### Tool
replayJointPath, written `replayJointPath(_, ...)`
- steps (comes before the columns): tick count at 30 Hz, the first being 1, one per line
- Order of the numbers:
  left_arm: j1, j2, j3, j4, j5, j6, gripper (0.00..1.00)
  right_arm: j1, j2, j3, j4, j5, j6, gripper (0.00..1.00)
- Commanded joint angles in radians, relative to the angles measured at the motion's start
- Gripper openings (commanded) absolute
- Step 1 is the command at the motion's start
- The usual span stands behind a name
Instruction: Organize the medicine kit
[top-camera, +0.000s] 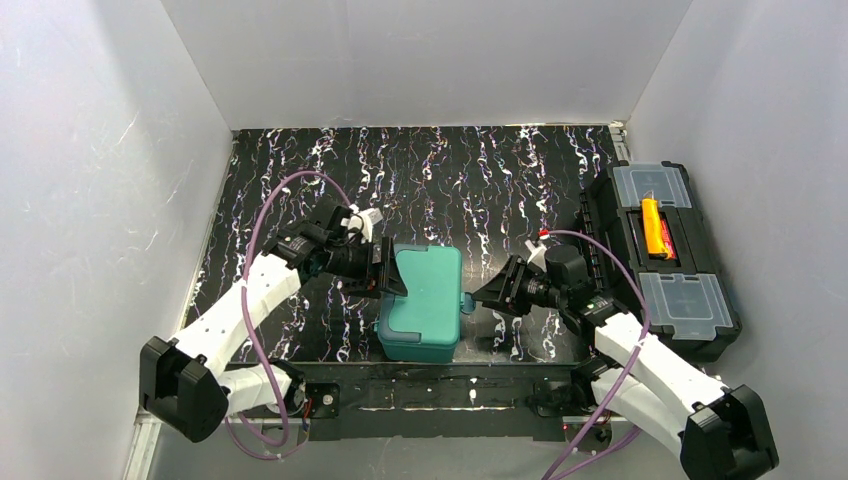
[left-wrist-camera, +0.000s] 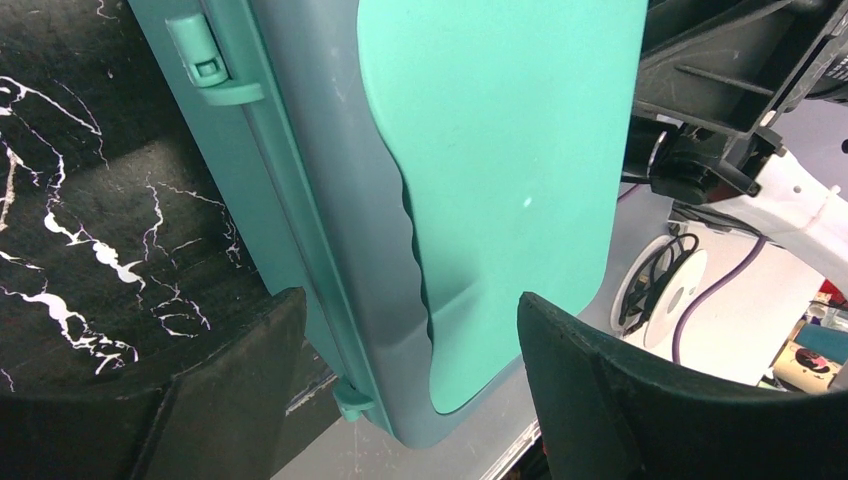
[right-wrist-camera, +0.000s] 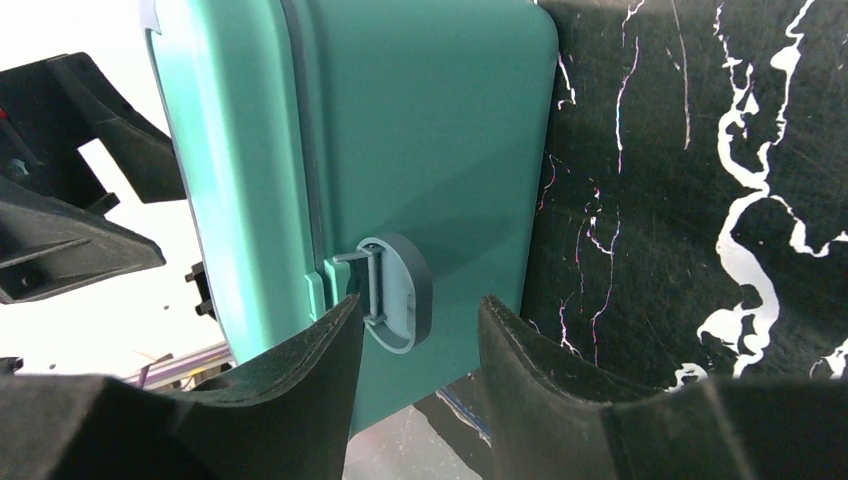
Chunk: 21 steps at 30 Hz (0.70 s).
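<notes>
The small teal-green plastic medicine kit (top-camera: 425, 290) with rounded corners sits at the middle of the black white-veined desk (top-camera: 450, 180), close to its near edge. My left hand (top-camera: 385, 270) is at the kit's left side, fingers (left-wrist-camera: 230, 380) apart with the kit's edge between them. My right hand (top-camera: 480, 297) is at its right side, fingers (right-wrist-camera: 300, 390) spread to either side of the grey oval latch (right-wrist-camera: 395, 290), not pinching it. A large black toolbox with clear compartment lids (top-camera: 665, 260) lies along the desk's right edge.

Teal rounded medicine kit (top-camera: 422, 300), lid down, upright
</notes>
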<state>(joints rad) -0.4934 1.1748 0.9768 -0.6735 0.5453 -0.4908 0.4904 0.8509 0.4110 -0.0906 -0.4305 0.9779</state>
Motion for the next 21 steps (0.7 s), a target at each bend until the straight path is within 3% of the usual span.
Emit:
replayJointPath(1, -0.018, 0.004, -0.021, 0.001, -0.003, 0.010, 0.76, -0.003, 0.007, -0.029, 0.117, -0.041, 0.039, 0.52)
replayJointPath(21, -0.070, 0.035, -0.042, 0.038, -0.030, -0.011, 0.76, -0.003, 0.045, -0.079, 0.288, -0.099, 0.140, 0.50)
